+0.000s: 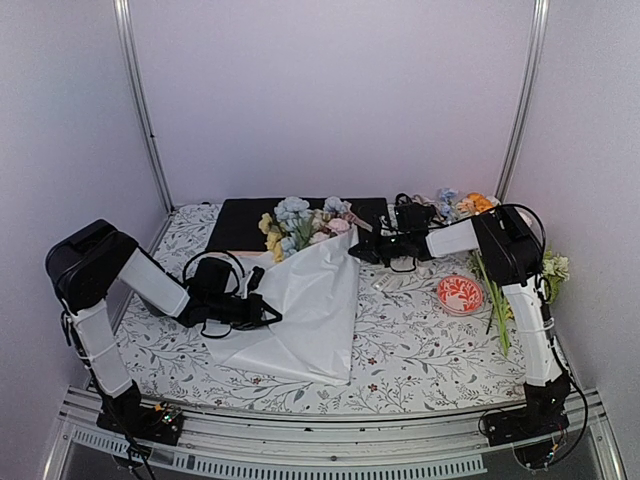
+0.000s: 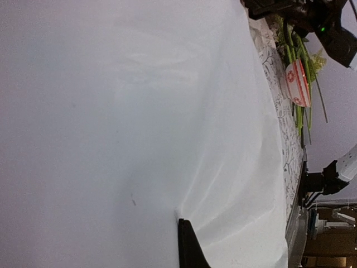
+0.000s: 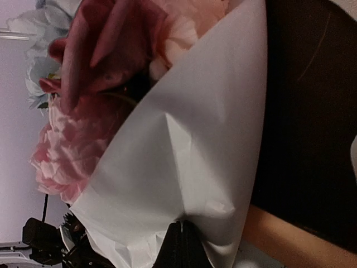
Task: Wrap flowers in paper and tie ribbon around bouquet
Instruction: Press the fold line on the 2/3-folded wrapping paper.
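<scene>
**Wrap half made, no ribbon on it yet**

From above, the flowers (image 1: 300, 222) lie at the far middle of the counter (image 1: 400, 350). Their stems are covered by the paper (image 1: 310, 310), which is folded over them in a loose, wide wedge rather than a snug cone. The left hand (image 1: 268, 313) is pressed on the middle of the paper, and the right hand (image 1: 358, 250) is clamped on its upper right corner beside the blooms. I cannot pick the ribbon out anywhere.

In the left wrist view, white paper fills nearly everything, with one dark finger (image 2: 188, 245) pressed at a crease.

In the right wrist view, the fingers (image 3: 181, 248) are together, pinching the fold just under the pink blooms, with a black sheet (image 3: 301, 111) behind.

By my reckoning, tightening the roll and all the tying remain
</scene>
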You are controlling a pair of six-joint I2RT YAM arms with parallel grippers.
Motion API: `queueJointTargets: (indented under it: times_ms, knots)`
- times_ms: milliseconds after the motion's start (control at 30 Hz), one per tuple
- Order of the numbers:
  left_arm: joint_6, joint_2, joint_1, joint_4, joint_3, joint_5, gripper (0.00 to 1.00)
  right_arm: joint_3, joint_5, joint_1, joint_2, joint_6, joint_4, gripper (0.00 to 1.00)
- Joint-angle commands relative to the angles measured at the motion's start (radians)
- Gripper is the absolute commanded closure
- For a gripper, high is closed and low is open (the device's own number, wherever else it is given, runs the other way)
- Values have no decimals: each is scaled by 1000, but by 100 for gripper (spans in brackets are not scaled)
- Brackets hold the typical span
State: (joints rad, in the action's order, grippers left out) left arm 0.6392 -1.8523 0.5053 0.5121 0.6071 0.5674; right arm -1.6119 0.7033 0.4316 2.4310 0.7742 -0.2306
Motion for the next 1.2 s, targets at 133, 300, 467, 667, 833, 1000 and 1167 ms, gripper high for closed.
queueJointTargets:
  times_ms: [133, 300, 467, 667, 833, 1000, 1167]
  knots:
    - [-28, -57, -7, -139, -23, -52, 100, -77, -101, 3, -67, -73, 116, 100]
    - [-33, -58, -7, -139, -22, -50, 100, 2, -6, 102, -248, -303, 252, 100]
    - [-32, -53, -7, -142, -20, -52, 100, 233, 58, 215, -322, -308, 263, 100]
    - [-33, -50, -7, -153, -13, -57, 100, 422, 100, 267, -342, -269, 226, 100]
    - [-32, -46, -7, -161, -14, -63, 100, 576, 140, 284, -357, -283, 210, 100]
    - [-42, -37, -7, -176, -14, -75, 100, 772, 63, 260, -460, -201, 163, 100]
    - [-46, -33, -7, -185, -7, -75, 100, 781, -61, 278, -567, -257, 342, 100]
